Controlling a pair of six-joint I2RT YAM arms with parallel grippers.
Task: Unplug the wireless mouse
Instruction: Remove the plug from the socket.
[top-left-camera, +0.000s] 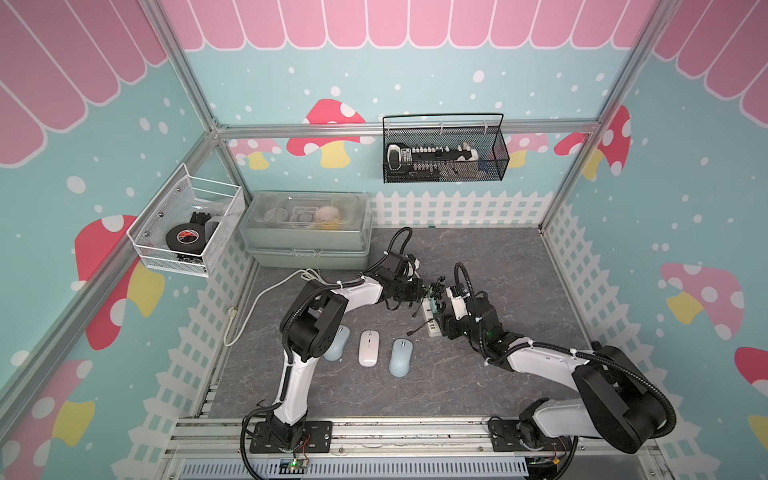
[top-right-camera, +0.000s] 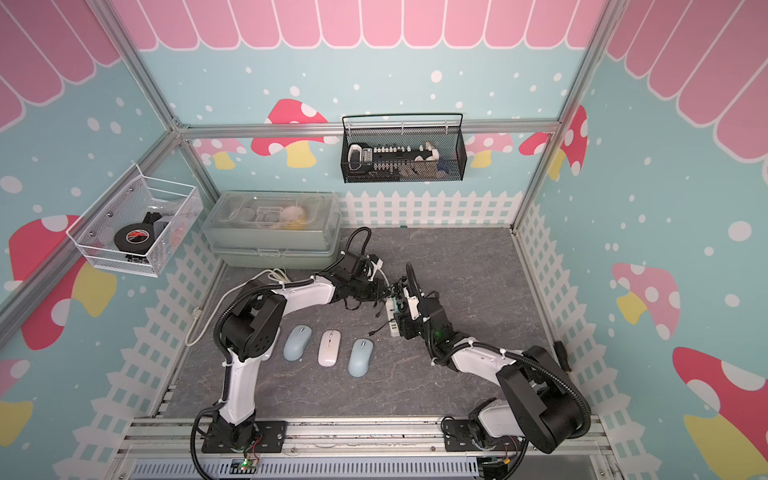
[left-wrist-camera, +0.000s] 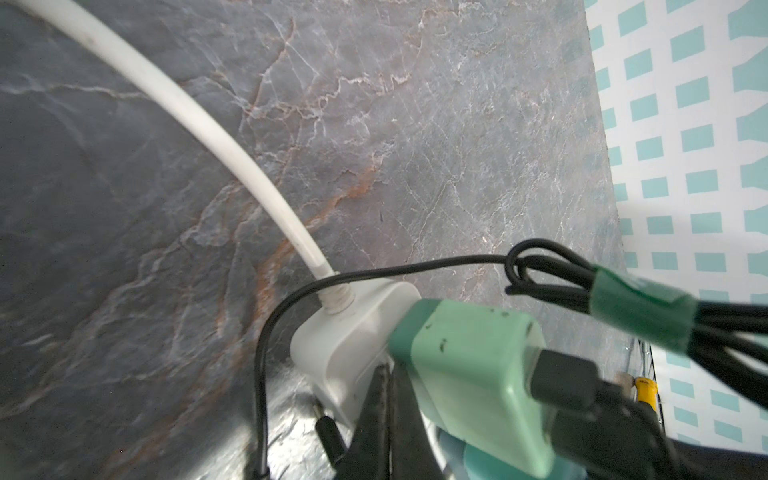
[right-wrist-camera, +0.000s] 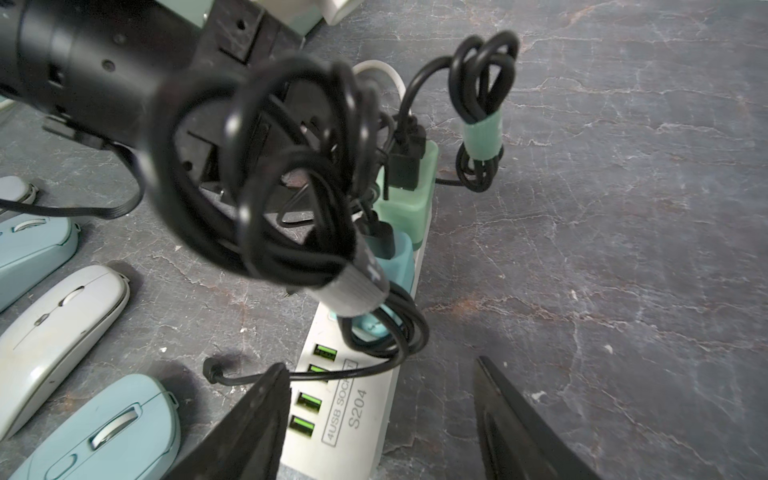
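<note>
Left gripper (left-wrist-camera: 388, 386) has its fingers pressed together, tips right up against the mint-green charger (left-wrist-camera: 478, 374) at the cord end of the white power strip (right-wrist-camera: 357, 419). Can't tell if they're pinching anything. Right gripper (right-wrist-camera: 382, 365) is spread wide, one finger on either side of the strip's USB end. The white mouse (top-left-camera: 368, 348) lies between two blue mice (top-left-camera: 400, 357) in a row on the table (top-left-camera: 498, 257), near the strip.

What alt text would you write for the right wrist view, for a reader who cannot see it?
The open right gripper hangs over a white power strip on a grey table. A green adapter and a blue adapter, with bundled black cables, are plugged into it; a white mouse lies beside it.
</note>
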